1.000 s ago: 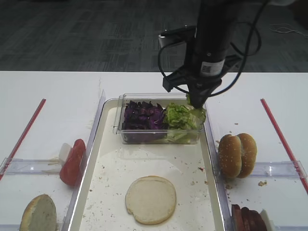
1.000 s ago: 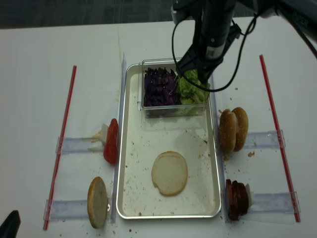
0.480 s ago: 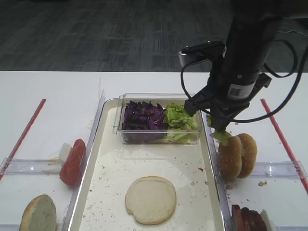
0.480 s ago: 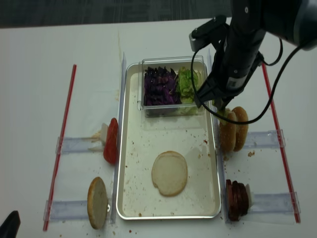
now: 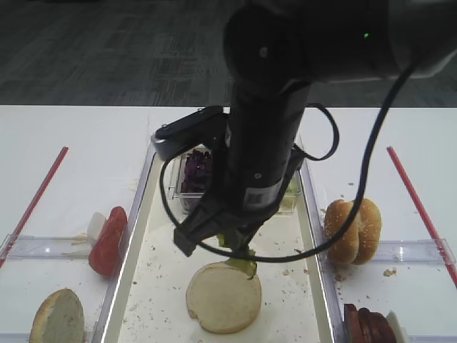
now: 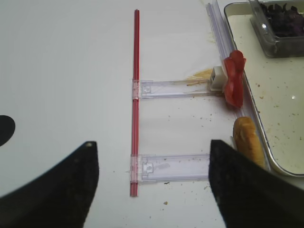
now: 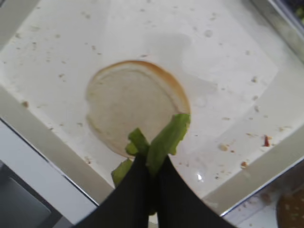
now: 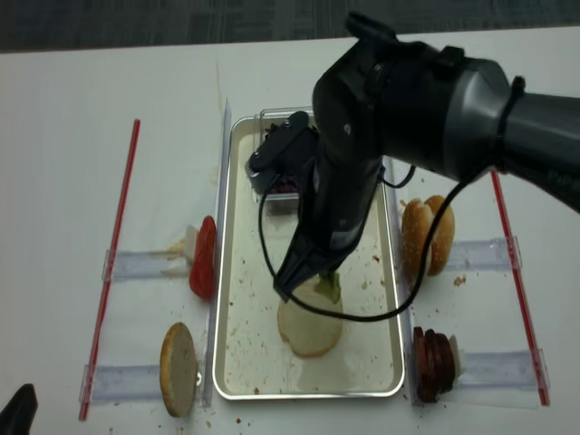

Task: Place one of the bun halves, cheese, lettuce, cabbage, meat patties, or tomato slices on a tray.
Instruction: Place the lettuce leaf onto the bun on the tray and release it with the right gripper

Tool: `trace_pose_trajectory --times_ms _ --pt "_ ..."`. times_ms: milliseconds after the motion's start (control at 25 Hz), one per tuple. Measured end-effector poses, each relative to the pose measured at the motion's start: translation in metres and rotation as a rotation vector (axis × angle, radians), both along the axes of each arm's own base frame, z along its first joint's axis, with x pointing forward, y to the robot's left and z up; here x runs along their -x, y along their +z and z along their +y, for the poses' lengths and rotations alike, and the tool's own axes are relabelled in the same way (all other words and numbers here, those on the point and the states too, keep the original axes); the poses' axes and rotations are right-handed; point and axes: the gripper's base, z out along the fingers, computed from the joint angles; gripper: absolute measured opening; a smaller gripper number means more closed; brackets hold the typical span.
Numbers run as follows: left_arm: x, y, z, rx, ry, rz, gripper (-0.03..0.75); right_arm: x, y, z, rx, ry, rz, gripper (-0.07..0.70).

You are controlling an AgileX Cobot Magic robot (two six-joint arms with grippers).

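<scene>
Green lettuce (image 7: 164, 142), a small crinkled strip, pinched between the black fingers of the right gripper (image 7: 151, 173), jaws closed tight on its lower end. Strip hangs over the near edge of the bun half (image 7: 133, 107) lying cut face up on the tray (image 7: 228, 76); whether the leaf tip touches the bread cannot be told from the wrist view. From the high view the strip (image 5: 243, 263) shows just at the bun's (image 5: 223, 296) upper rim, under the arm.

Tray floor off-white, speckled with crumbs. Right arm (image 5: 268, 150) bulks across the middle of both high views and hides most of the clear plastic box (image 5: 187, 187); only a patch of purple cabbage (image 5: 194, 170) shows at its left, the green side of the box covered. Gripper fingertips themselves show below the arm's body in the high views.

Outside the tray, right: two sesame bun halves on edge (image 5: 352, 229), meat patties (image 5: 368, 325) cut off by the bottom frame edge. Left: tomato slices (image 5: 108, 239) standing by a clear holder (image 5: 43, 246), another bun half (image 5: 57, 318) partly cropped at the bottom. Red strips (image 5: 36, 200) run along the white table (image 5: 86, 136) on both sides.

Left gripper (image 6: 152, 187): only two dark, blurred finger shapes at the bottom of its own view, spread wide apart, nothing between them, hovering over bare table beside the left red strip.
</scene>
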Motion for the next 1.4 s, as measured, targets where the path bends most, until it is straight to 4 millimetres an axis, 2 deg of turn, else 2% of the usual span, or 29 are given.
trace_pose_trajectory --times_ms 240,720,920,1000,1200,1240,1320,1400 --pt "0.000 0.000 0.000 0.000 0.000 0.000 0.488 0.010 -0.004 0.013 -0.002 0.032 0.002 0.058" --pt "0.000 0.000 0.000 0.000 0.000 0.000 0.488 0.005 -0.029 0.020 0.025 0.029 0.026 0.058" --pt "0.000 0.000 0.000 0.000 0.000 0.000 0.488 0.003 -0.032 0.022 0.021 0.023 0.022 0.076" --pt "0.000 0.000 0.000 0.000 0.000 0.000 0.488 0.003 -0.032 0.022 0.017 0.023 0.018 0.150" --pt "0.000 0.000 0.000 0.000 0.000 0.000 0.488 0.003 -0.032 0.022 0.016 0.023 0.016 0.565" --pt "0.000 0.000 0.000 0.000 0.000 0.000 0.488 0.003 -0.032 0.022 0.016 0.023 0.016 0.617" --pt "0.000 0.000 0.000 0.000 0.000 0.000 0.488 0.002 -0.032 0.022 0.017 0.023 0.015 0.663" --pt "0.000 0.000 0.000 0.000 0.000 0.000 0.488 0.002 -0.032 0.022 0.018 0.024 0.014 0.676"
